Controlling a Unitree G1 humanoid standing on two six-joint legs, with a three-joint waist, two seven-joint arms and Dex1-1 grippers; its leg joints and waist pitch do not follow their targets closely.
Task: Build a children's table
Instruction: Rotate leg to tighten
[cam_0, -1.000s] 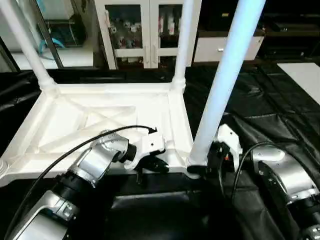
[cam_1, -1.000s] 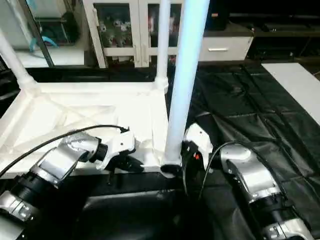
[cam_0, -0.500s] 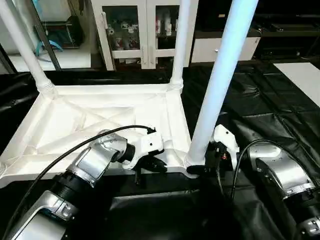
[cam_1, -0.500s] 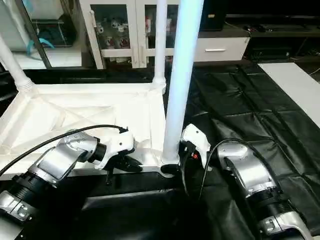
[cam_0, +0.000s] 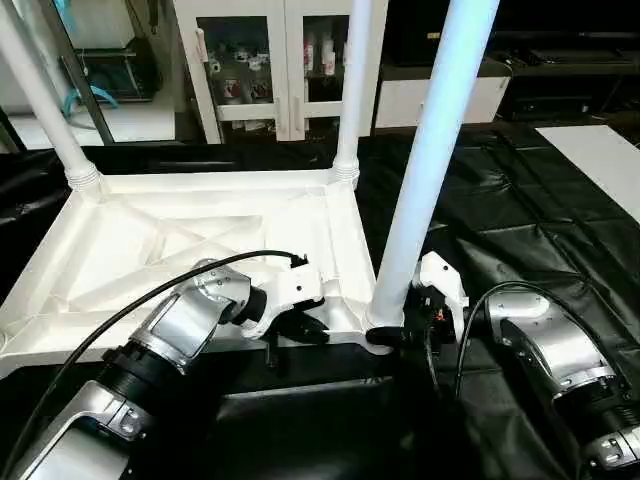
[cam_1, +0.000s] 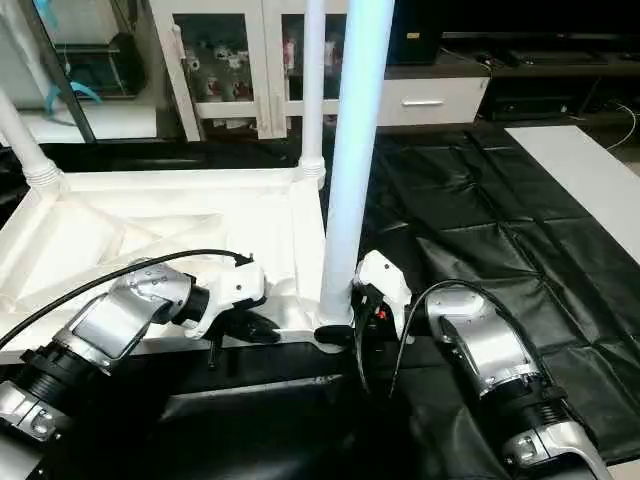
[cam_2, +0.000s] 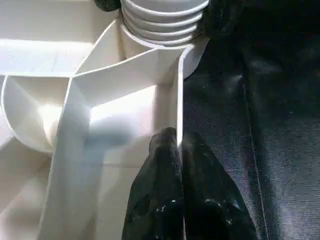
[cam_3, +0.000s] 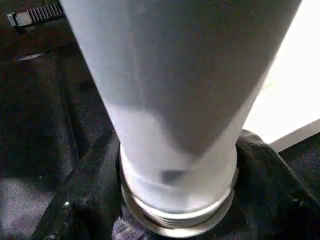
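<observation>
Two right jaws flank the near leg (cam_0: 425, 170) base.

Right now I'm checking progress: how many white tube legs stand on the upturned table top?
3: one at the near right corner, one at the far right corner, one at the far left corner. The near left corner is out of view.

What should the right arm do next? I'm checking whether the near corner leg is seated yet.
Probably close the right gripper fully on the leg and give another tightening turn. Its fingers flank the leg's base, thread ridges show above the socket, and the left gripper pinches the tabletop's rim, bracing it.
</observation>
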